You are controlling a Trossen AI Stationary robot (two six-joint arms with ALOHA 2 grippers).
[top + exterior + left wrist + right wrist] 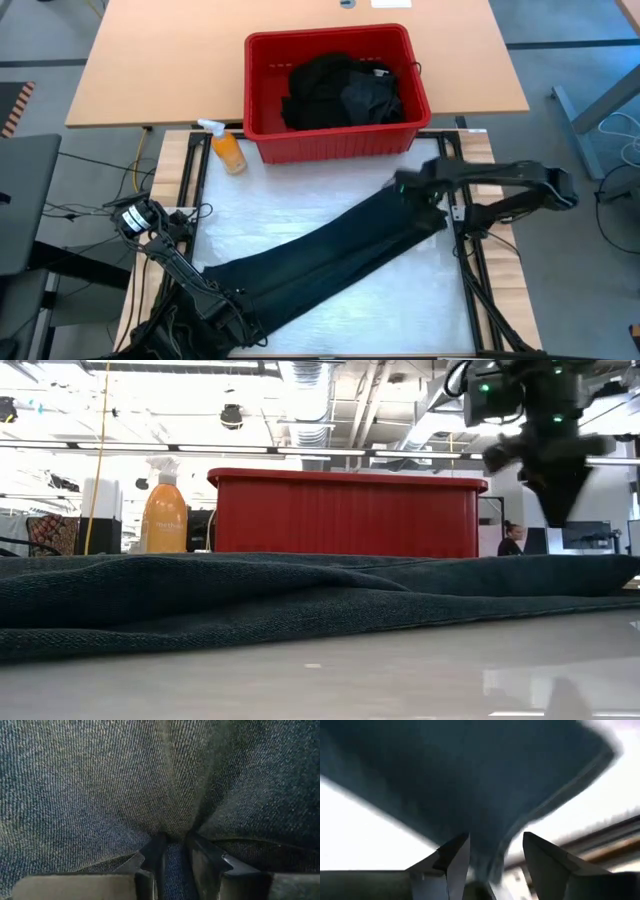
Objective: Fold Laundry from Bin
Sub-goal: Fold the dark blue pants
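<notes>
Left gripper (172, 862) pinches dark garment (330, 255) lower left; right gripper (492, 865) parted, empty, mid-right. Risk: released end slumps, fold skews.

Open industrial lab: exposed ceiling ducts (300, 400), strip lights, desks beyond.

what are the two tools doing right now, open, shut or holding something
left tool: shut on the long dark green cloth garment.
right tool: open, holding nothing, just above that garment's far end.
</notes>
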